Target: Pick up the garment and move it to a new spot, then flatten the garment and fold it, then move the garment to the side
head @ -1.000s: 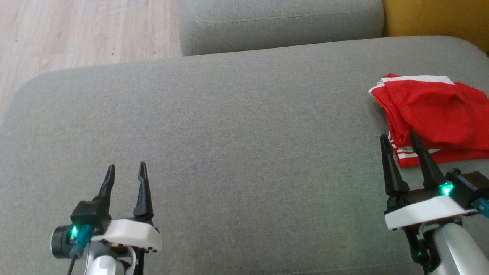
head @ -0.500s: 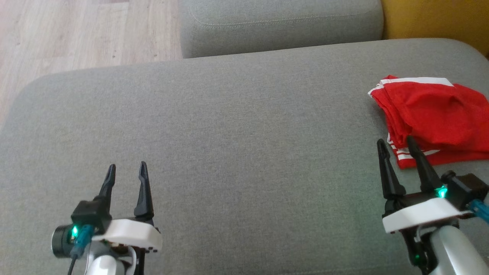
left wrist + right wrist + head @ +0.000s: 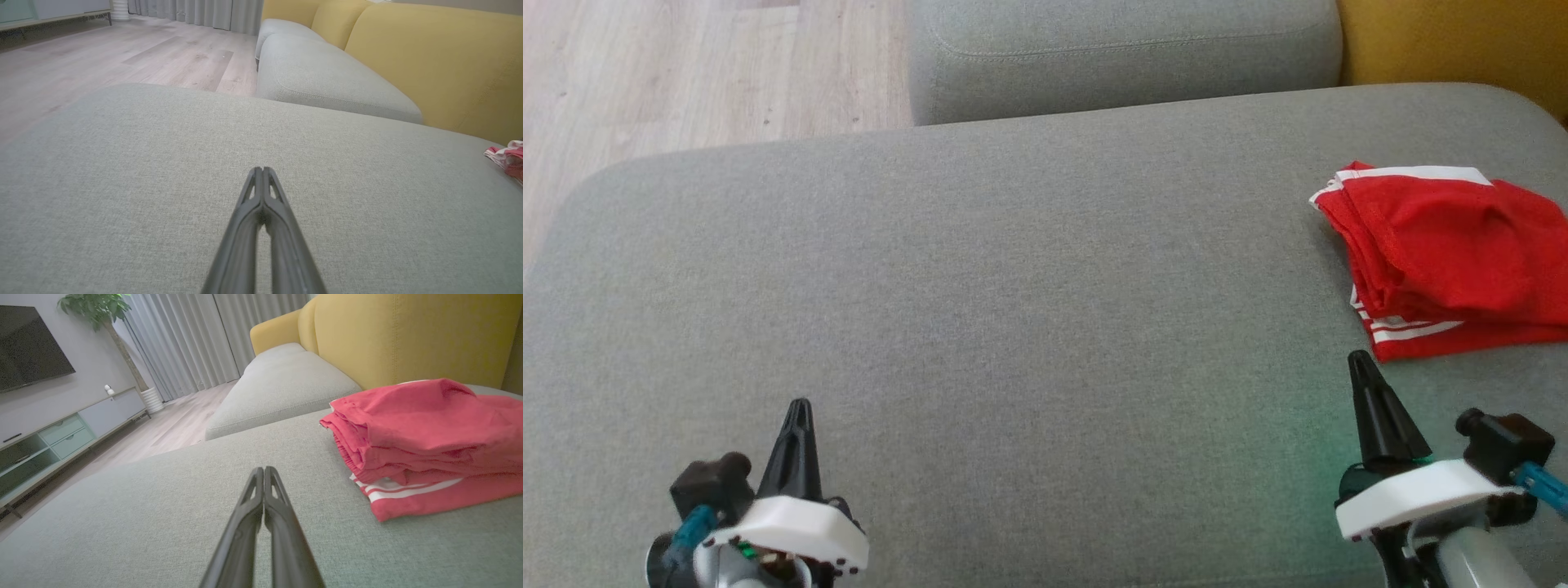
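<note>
Garment [image 3: 1445, 261]: you see red cloth with white stripes along its edges, folded into a layered stack. The top layer is rumpled, and two white stripes show on the lowest layer at the near side.
Garment location: it lies at the right end of the large grey seat cushion [image 3: 1013, 286], close to the yellow backrest [image 3: 1454, 41].
Left gripper [image 3: 799, 408]: your left pincer has its two dark fingers pressed together tip to tip, with no cloth in them. It sits over bare cushion at the near left, well apart from the garment.
Right gripper [image 3: 1360, 363]: its fingers are likewise together and hold no cloth. The tip points toward the garment's striped near corner, near it but not touching.
Second cushion [image 3: 1119, 57]: another grey seat lies beyond the first.
Cabinet [image 3: 61, 437]: in the right wrist view, a low unit stands along the wall with pale green drawers and open compartments. You cannot tell what is in them.
Pot [image 3: 153, 400]: it is white and ribbed, stands at the cabinet's end and holds the trunk of a leafy plant [image 3: 94, 306].
</note>
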